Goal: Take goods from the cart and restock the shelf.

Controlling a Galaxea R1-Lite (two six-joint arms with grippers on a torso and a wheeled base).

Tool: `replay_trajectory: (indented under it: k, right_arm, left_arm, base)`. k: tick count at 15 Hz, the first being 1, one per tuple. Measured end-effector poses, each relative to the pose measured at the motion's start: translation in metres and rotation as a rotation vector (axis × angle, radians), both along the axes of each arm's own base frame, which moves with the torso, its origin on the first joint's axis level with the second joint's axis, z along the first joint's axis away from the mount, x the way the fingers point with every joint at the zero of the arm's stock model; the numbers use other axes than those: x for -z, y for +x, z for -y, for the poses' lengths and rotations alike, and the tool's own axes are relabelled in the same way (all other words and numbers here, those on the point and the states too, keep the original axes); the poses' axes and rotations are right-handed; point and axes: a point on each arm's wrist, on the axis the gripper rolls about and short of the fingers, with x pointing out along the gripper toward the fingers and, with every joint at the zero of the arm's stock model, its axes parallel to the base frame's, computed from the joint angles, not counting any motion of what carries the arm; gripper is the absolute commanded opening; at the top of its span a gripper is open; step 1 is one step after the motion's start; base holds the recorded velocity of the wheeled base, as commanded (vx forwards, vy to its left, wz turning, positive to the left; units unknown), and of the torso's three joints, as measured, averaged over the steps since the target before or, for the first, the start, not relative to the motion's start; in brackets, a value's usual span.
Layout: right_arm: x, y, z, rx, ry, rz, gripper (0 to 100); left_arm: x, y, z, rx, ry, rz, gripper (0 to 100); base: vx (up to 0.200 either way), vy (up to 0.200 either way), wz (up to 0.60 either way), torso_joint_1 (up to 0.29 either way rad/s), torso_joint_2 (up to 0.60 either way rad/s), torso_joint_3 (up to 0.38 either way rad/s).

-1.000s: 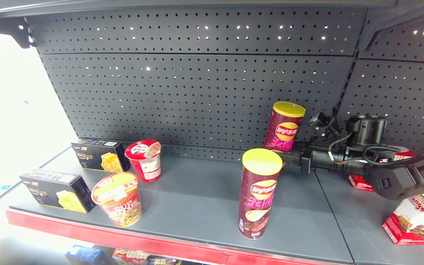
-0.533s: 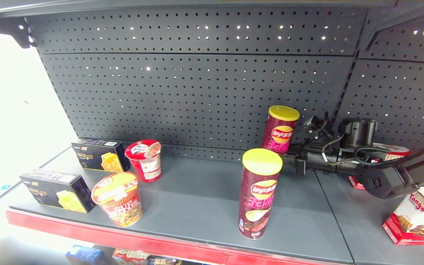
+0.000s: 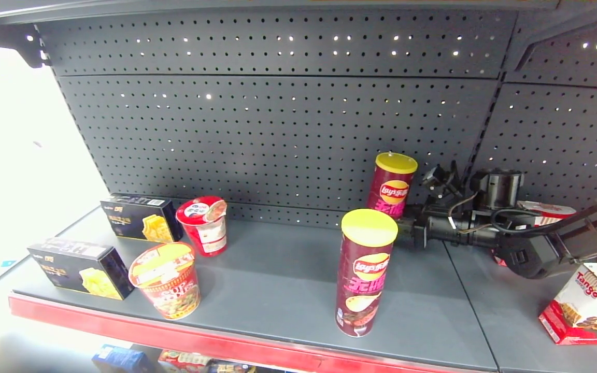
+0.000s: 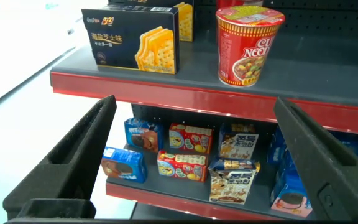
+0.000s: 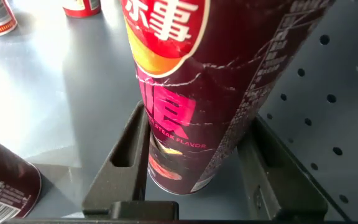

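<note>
Our right gripper (image 5: 194, 134) clasps the maroon cylindrical chip can with yellow lid (image 3: 393, 186), upright at the back of the grey metal shelf (image 3: 278, 280) near the perforated panel (image 3: 278, 129); our left gripper (image 4: 194, 106) gapes wide, holding nothing.

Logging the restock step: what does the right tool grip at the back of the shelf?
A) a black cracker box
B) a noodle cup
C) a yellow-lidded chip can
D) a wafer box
C: the right tool clamps the chip can low on its body, one finger on each side, close to the pegboard.
</note>
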Motion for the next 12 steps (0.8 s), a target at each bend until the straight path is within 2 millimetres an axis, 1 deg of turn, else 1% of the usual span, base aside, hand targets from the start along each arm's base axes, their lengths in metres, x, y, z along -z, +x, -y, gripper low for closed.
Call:
replay_trajectory:
  k: [3, 4, 8, 12]
  right_arm:
    - [0.0019, 0.0008, -0.0002, 0.0, -0.002, -0.004, 0]
    - [0.0024, 0.0009, -0.0002, 0.0, -0.005, -0.002, 100]
    - [0.0033, 0.0008, 0.0001, 0.006, -0.013, 0.0, 100]
    - [0.0028, -0.0041, 0.0027, 0.011, -0.018, -0.019, 100]
  left_arm:
    - [0.0, 0.0, 0.0, 0.0, 0.0, 0.0, 100]
    - [0.0, 0.0, 0.0, 0.0, 0.0, 0.0, 100]
    - [0.0001, 0.0, 0.0, 0.0, 0.0, -0.001, 100]
    - [0.0, 0.0, 0.0, 0.0, 0.0, 0.0, 100]
  base:
    - [0.0, 0.0, 0.0, 0.0, 0.0, 0.0]
    - [0.0, 0.0, 0.0, 0.0, 0.0, 0.0]
    - [0.0, 0.0, 0.0, 0.0, 0.0, 0.0]
    - [0.0, 0.0, 0.0, 0.0, 0.0, 0.0]
